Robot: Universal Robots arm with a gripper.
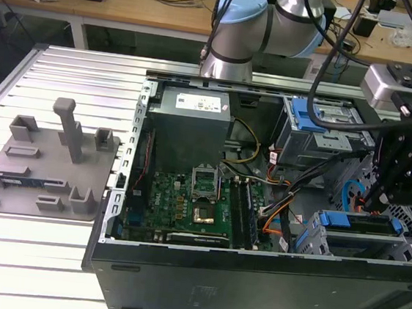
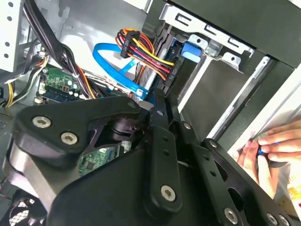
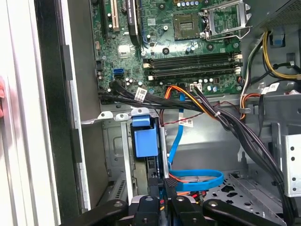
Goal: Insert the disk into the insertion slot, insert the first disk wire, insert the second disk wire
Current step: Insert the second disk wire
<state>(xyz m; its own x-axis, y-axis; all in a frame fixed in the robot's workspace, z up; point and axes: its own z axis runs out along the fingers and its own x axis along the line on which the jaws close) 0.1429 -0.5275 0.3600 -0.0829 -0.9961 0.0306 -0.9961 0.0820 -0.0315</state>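
disk (image 1: 361,224) seated in insertion slot (image 1: 313,240), tool (image 3: 162,200) jaws narrow, pinching wire connector (image 2: 155,61)

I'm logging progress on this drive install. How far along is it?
Done: the disk already sits in the insertion slot. In hand: the gripper is at the disk's rear, where a multicoloured wire connector looks seated. Left: I cannot tell whether the blue flat cable is plugged in.
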